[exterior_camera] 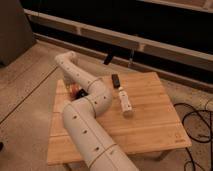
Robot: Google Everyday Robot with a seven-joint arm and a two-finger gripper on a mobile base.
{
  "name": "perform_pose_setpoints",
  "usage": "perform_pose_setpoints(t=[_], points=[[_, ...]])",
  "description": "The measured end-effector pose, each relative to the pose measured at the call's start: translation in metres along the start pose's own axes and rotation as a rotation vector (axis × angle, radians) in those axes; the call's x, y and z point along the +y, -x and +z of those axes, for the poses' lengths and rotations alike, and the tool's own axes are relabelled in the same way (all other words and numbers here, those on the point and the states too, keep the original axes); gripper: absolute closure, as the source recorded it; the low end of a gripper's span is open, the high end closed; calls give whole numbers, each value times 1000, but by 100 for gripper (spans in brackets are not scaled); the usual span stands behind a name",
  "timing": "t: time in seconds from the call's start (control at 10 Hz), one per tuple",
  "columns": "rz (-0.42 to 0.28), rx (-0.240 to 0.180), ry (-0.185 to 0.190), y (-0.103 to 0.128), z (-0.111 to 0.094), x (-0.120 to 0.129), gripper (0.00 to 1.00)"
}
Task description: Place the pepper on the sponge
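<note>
**1. Work surface.** A light wooden tabletop (150, 125) stands on a speckled floor (30, 90). A dark wall with pale ledges runs behind it.

**2. Arm.** A white arm (87, 130), dotted with round holes, enters the view at the tabletop's near edge. It lies across the near left part of the tabletop and bends at an elbow close to the middle. From the elbow, the forearm slants toward the far left corner, where the last joint turns downward.

**3. Gripper.** The gripper (72, 85) points down at the tabletop beside the left edge, toward the far left corner. The forearm covers most of it. The claw is partly open and closing; it cannot be told whether it is grasping something.

**4. Pepper.** The pepper (76, 91) shows as a small red-orange patch at the gripper's lower end. It is just left of the forearm and near the tabletop's left edge. It cannot be told whether the gripper touches it, or what it rests on.

**5. Other items.**
- A small black bar (115, 80) lies near the far edge, about midway along it, just right of the elbow.
- A white elongated object (125, 101) lies just beside the bar's near end. Its length runs from the far edge toward the near edge.
- Dark cables (197, 120) lie on the floor beyond the right edge.
</note>
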Motion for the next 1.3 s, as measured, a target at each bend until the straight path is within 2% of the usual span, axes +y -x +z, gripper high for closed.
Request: perform_pose_setpoints(t=[0.1,0.2,0.3,0.5,0.6,0.9,1.2,1.3], points=[[6,-3,-7,1,-2,-1,98],[6,-38,-16,10,-11,-1,100],[-1,-91,-32,23,-27,-3,100],[-22,-169,-53,42,-54,-3,100],[-26,-192,-57,47,-63,-1,100],[24,-212,-47,50,-72,-22,100],[88,-226,-21,49,-80,-67,100],[116,-233,-5,48,-82,-89,100]])
